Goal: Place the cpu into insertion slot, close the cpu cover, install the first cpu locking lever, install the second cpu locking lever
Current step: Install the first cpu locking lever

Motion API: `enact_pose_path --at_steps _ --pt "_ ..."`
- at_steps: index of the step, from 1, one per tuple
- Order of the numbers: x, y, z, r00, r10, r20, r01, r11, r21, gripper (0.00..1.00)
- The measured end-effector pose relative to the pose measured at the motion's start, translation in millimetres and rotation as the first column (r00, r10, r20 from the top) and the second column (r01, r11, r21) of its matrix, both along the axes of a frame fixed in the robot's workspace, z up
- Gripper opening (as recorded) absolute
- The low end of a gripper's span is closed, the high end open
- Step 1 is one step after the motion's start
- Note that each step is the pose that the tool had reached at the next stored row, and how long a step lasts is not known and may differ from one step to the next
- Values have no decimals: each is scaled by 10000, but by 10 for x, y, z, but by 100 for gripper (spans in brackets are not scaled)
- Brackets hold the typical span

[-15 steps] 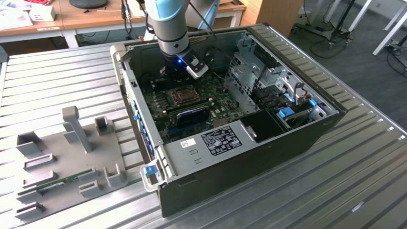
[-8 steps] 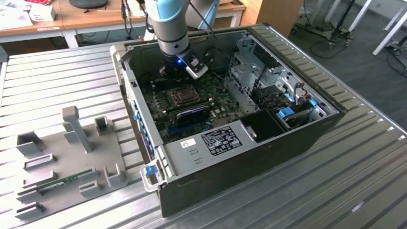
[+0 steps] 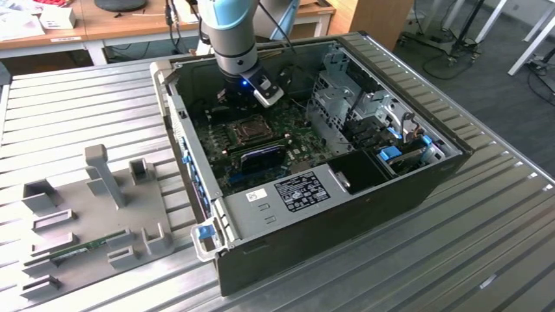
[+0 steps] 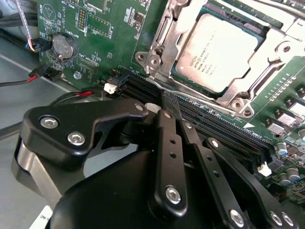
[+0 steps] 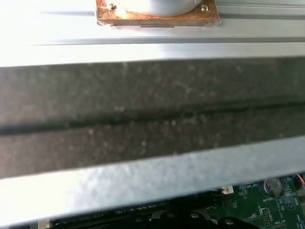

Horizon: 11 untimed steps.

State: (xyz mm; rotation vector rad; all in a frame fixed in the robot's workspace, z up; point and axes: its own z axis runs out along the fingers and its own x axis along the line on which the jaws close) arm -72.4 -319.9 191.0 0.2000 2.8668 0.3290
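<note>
The cpu [image 4: 220,49] lies seated in the insertion slot [image 3: 251,132], silvery face up. Its cpu cover [image 4: 281,52] is folded flat around it as a metal frame. A thin wire locking lever [image 4: 209,101] runs along the socket's edge beside the black memory slots. My gripper [image 4: 168,102] is inside the open computer case [image 3: 433,175], just behind the socket in the exterior view. Its fingers are shut together, and their tip rests against that lever wire. In the exterior view the gripper [image 3: 238,99] hangs from the blue-grey arm.
Long black memory slots [image 4: 219,126] sit right by the fingertips. A coin battery [image 4: 63,45] and red-black cables [image 4: 43,71] lie nearby. The drive cage [image 3: 347,97] stands on the exterior view's right of the socket. A grey fixture tray [image 3: 87,214] rests on the ribbed table.
</note>
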Motion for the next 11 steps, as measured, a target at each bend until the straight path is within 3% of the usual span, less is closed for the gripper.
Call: enact_pose_path --at_steps 4,11 --pt "-1 -1 16 10000 0 -4 0 10000 -5 10" --pt "0 0 97 10000 0 0 0 10000 -10 10"
